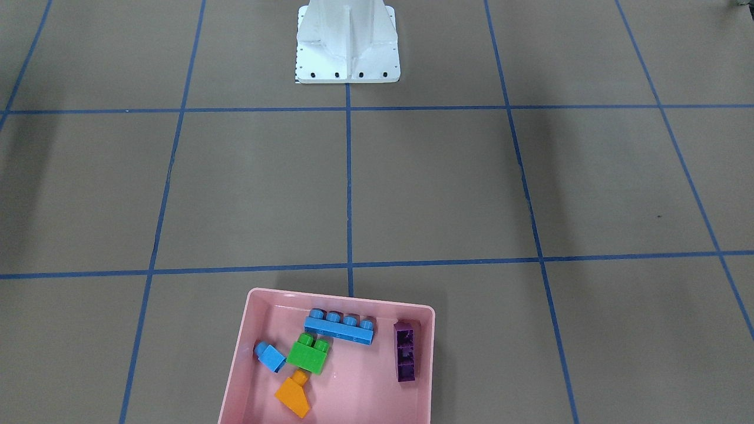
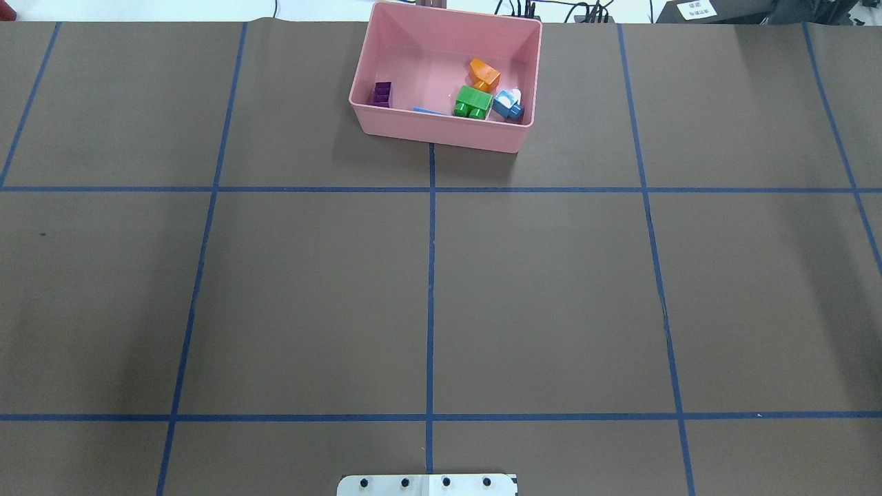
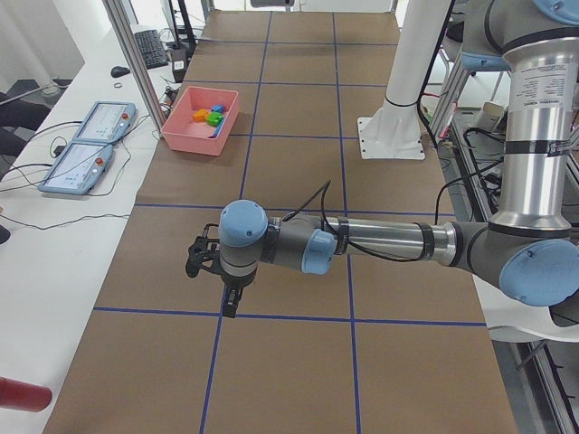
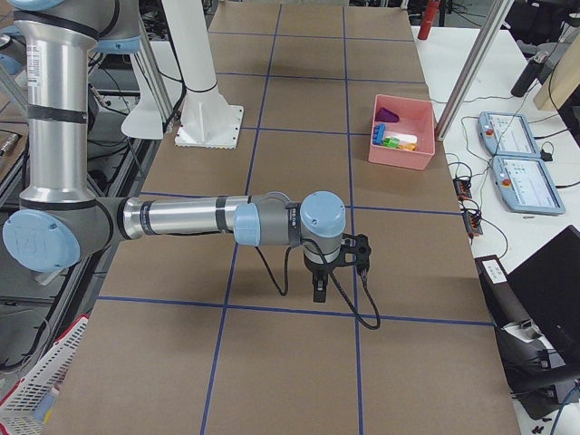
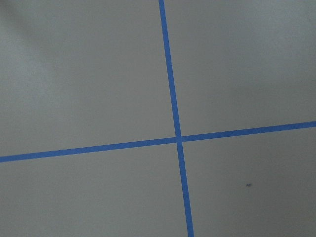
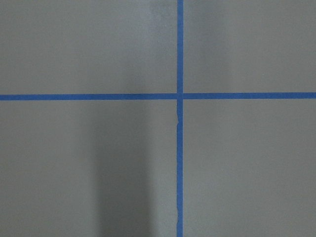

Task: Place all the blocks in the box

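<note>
The pink box stands on the brown table and holds all five blocks: the long blue bar, the green brick, the small blue cube, the orange sloped brick and the dark purple brick. In the overhead view the box is at the far centre, and its near wall mostly hides the blue bar. My left gripper and right gripper hang over bare table far from the box. I cannot tell whether either is open or shut.
The white metal base stands at the robot's side of the table. Blue tape lines divide the brown surface. Two control tablets lie on the white bench beside the box. Both wrist views show only tape crossings.
</note>
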You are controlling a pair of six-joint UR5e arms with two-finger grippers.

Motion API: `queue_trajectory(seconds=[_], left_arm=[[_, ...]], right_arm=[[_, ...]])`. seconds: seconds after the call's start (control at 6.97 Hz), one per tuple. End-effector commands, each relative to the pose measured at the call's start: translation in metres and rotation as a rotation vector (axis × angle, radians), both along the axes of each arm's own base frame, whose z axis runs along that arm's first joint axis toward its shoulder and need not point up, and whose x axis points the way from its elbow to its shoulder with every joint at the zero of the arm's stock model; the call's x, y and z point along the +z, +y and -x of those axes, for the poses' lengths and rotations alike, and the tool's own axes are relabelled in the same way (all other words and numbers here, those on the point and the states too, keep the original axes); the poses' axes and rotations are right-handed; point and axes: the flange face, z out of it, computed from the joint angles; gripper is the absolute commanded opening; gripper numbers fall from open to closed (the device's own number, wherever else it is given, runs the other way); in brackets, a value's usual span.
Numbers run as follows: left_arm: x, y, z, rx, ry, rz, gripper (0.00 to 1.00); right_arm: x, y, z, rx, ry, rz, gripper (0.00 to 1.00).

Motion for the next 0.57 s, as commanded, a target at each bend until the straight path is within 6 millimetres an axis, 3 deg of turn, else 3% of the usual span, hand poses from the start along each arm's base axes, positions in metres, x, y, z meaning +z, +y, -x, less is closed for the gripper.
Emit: queue_trajectory(seconds=[0.0,0.43], left_arm=[[0.0035,0.0009,-0.0008,0.001,0.001,0.027,1.0],[0.0058,0.0015,-0.0016,0.002,0.002,0.033,1.0]], right_arm=[[0.0022,-0.0002,-0.0001,0.002,0.0,0.005,1.0],[0.0042,-0.0002,0.0007,0.001,-0.002,0.009,1.0]])
